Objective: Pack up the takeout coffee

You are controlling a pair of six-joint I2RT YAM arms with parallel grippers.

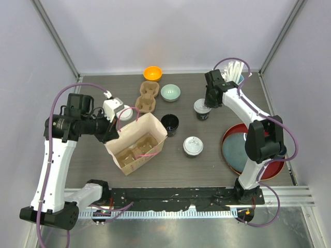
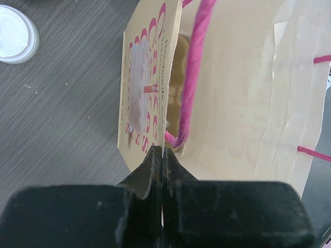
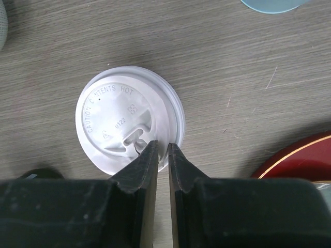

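Note:
One takeout coffee (image 1: 202, 109), a black cup with a white lid (image 3: 119, 113), stands at the back right. My right gripper (image 3: 162, 144) hangs over it, jaws nearly together with the lid's near rim pinched between them. A second takeout coffee (image 1: 193, 146) stands alone mid-table, and a third (image 1: 124, 112) shows as a white lid (image 2: 13, 33) beside the bag. My left gripper (image 2: 159, 150) is shut on the top edge of the paper bag (image 2: 232, 93) next to its pink handle (image 2: 194, 77), holding the bag (image 1: 137, 142) open. A cardboard cup carrier (image 1: 135, 150) lies inside.
A black cup stands right of the bag. Behind it are a spare cardboard carrier (image 1: 147, 97), a pale green bowl (image 1: 170, 92) and an orange bowl (image 1: 152, 73). A tumbler of straws (image 1: 235, 72) is back right, and a red tray (image 1: 276, 165) with a blue plate is front right.

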